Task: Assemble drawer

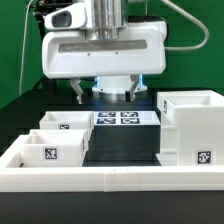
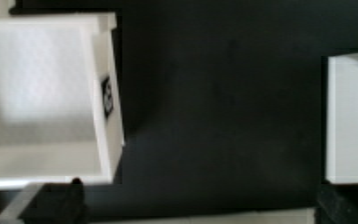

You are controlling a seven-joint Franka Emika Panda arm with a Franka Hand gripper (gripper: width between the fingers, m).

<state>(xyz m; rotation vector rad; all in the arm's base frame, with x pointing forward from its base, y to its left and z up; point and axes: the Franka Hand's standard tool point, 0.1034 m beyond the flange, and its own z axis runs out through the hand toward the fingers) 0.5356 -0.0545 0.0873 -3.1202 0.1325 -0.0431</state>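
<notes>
Ext view, L to R. Two open-top trays of the drawer are sitting upright on the black desk (image 1: 120,148) at the ext view's left. The front tray (image 1: 48,152) is lying just behind the low white wall (image 1: 110,185), tag facing the cam. The rear tray (image 1: 66,124) is sitting right behind it; touching or not, can't tell.

Mid: the marker board (image 1: 120,118) is lying flat btwn trays and shell. The arm is hanging over bare desk in front of it with the fingers (image 1: 79,96) pointing down, released and spread wide, touching no part.

Ext view's right: the drawer shell (image 1: 190,125) is standing upright, opening up, tag low on its front, well apart from both trays.

Wrist cam is looking straight down. The fingers (image 2: 55,200) are showing as dark tips, with bare desk (image 2: 220,110) btwn them. A tray (image 2: 43,100) w/ a tag on its side wall is sitting on one side, can't tell which one. The drawer shell (image 2: 354,120) is showing as a blurred white edge on the other side.
</notes>
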